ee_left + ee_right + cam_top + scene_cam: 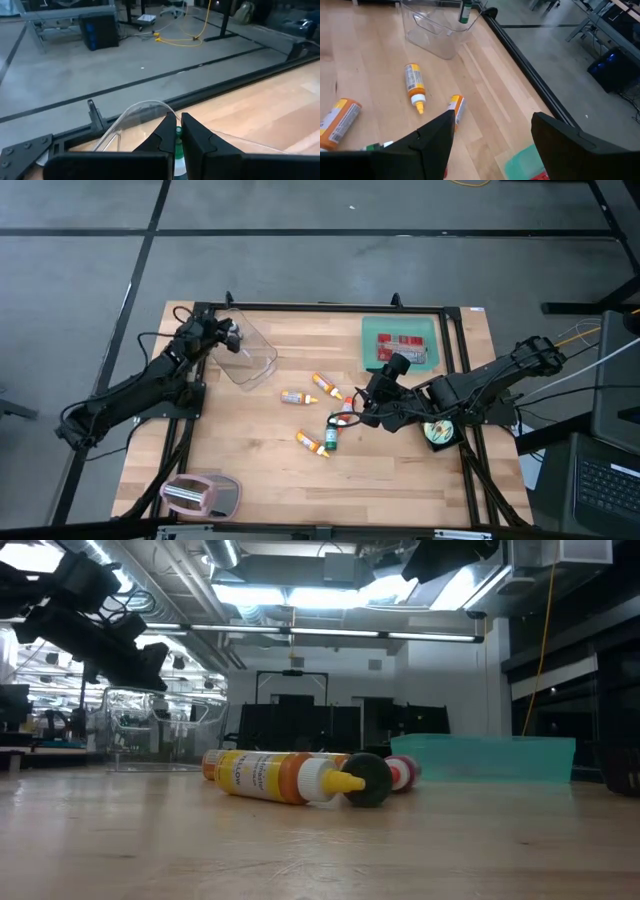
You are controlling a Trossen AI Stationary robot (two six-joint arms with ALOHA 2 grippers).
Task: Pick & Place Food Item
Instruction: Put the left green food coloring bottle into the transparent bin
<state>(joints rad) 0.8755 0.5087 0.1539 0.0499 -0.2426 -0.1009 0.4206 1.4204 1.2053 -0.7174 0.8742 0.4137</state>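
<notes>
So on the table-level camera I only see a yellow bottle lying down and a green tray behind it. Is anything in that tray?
Observer: Yes. From above, the green tray holds a red packet.
Operator: And where are the robot's claws? I can't make them out.
Observer: The right gripper hangs open over the bottles scattered mid-table.
Operator: And the other one?
Observer: The left gripper is shut on a small green bottle over the clear container on the table's left side.
</notes>
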